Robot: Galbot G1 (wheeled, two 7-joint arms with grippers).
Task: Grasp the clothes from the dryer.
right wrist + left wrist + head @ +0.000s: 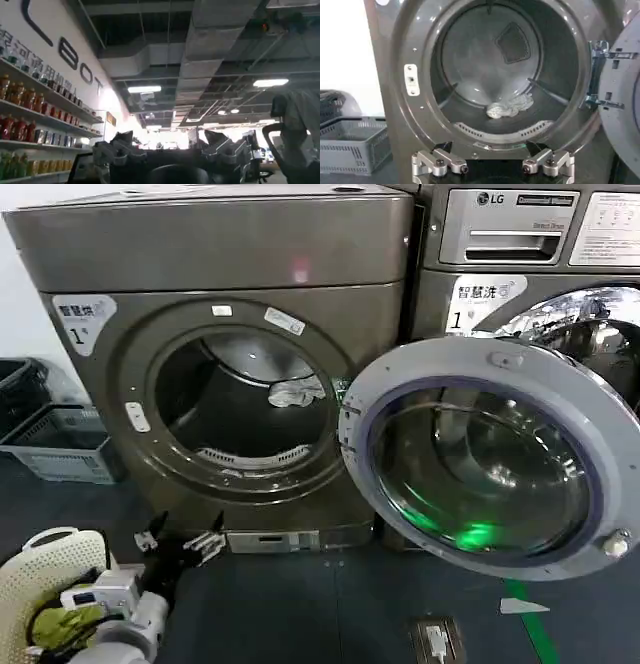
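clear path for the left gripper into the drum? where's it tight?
Free: the dryer porthole is wide open, bare drum floor left of the clothes, between them and the perforated lip. The left gripper, open, sits low outside the opening. Tight: the right side, where the clothes lie near the hinge and the swung-out door. Right gripper points at the ceiling.

Dryer (215,264): brushed bronze-grey metal, semi-gloss; drum interior smooth dull steel. Ahead of the left gripper (492,167), clothes (509,106): soft, matt, creased white cloth. Gripper fingers (440,162): bright machined metal. Door (490,459), beside the opening: glossy glass in grey plastic rim.
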